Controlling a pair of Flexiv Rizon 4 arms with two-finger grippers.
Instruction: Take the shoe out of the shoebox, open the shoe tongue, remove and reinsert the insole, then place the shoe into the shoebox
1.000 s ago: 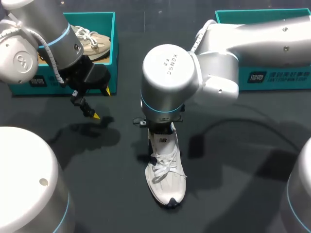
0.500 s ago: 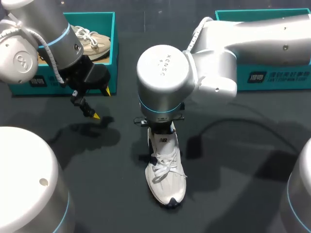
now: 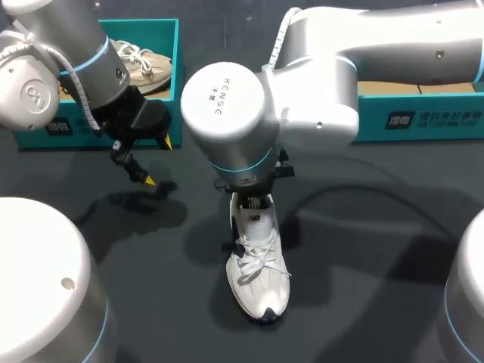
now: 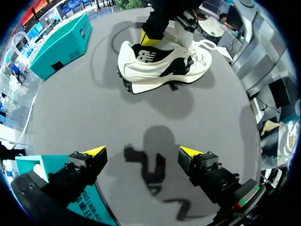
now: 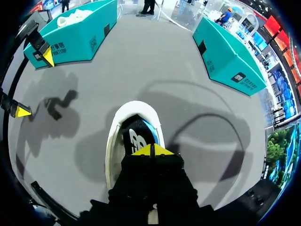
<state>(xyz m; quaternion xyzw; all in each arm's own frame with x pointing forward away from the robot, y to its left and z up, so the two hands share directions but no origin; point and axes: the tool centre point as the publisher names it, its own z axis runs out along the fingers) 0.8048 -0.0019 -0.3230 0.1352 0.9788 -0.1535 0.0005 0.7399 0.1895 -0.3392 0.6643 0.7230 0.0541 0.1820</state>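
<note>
Shoe (image 3: 257, 272) stood on the table (image 3: 363, 249), toe toward the robot; right gripper (image 5: 151, 150), tips pressed together, sat at its mouth, probably for the tongue; left gripper (image 4: 142, 151) hung spread wide beside a shoebox (image 3: 174, 91), out of the way.

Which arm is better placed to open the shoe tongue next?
Right, probably. The right pincer hangs directly over the opening of the white lace-up sneaker, tips together. The left pincer hangs open near the teal cardboard shoebox, well apart from the sneaker.
</note>
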